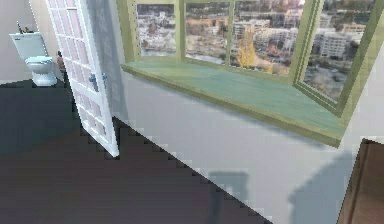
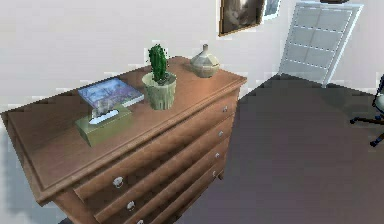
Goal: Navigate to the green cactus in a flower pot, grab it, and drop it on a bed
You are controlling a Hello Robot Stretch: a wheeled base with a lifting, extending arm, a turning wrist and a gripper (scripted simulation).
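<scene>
Cactus (image 2: 157, 62) upright in flower pot (image 2: 159, 90), on dresser (image 2: 60, 120)

Bright daylight fills the window (image 1: 240, 40), soft shadows beneath.

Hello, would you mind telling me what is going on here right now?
The robot stands beside a wooden dresser. The green cactus in its pot stands upright on top, between a book and a round jar, not yet picked up. Ahead of the robot are a window and an open white door.
</scene>
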